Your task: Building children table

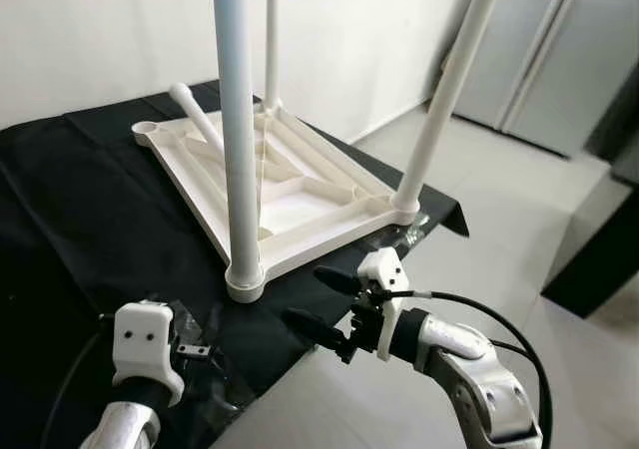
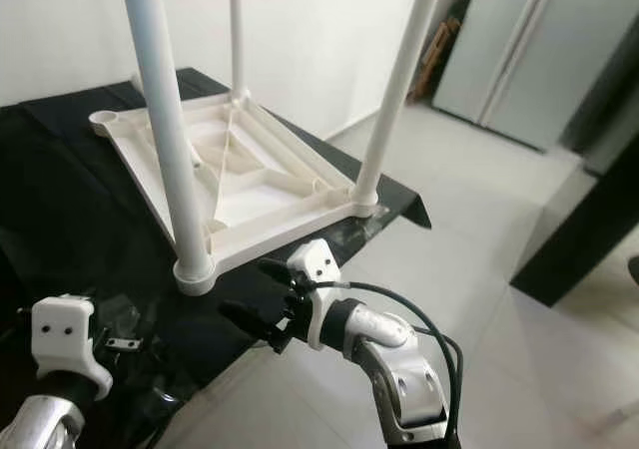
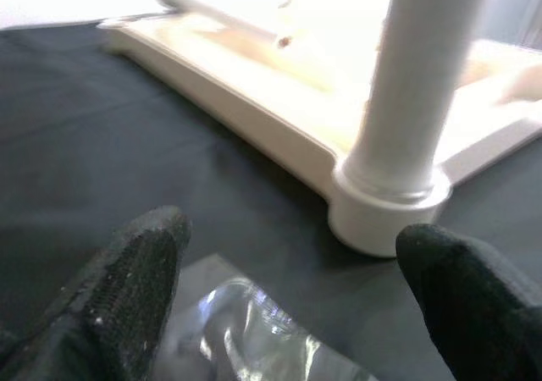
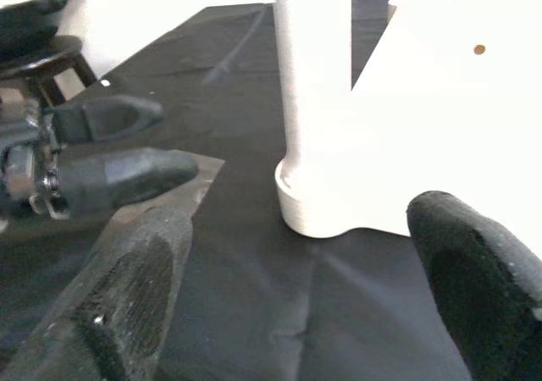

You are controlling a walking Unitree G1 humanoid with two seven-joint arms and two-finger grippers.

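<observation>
A white children's table top [image 1: 300, 195] lies upside down on a black-covered table [image 1: 80, 220]. Three white legs stand upright in its corner sockets, the nearest leg [image 1: 238, 120] at the front corner. A fourth leg [image 1: 198, 118] lies loose across the frame beside the empty corner socket [image 1: 148, 128] at the far left. My right gripper [image 1: 312, 299] hovers open just right of the nearest leg's socket [image 4: 318, 203], holding nothing. My left gripper [image 3: 288, 254] is open low at the front left, above a crumpled clear plastic bag [image 3: 254, 339], facing the same socket [image 3: 389, 216].
The black cloth's front edge [image 1: 300, 354] runs diagonally, with pale tiled floor [image 1: 519, 229] beyond it to the right. Grey cabinet doors [image 1: 559, 50] stand at the back right, and a dark piece of furniture [image 1: 599, 249] is on the right. A white wall backs the table.
</observation>
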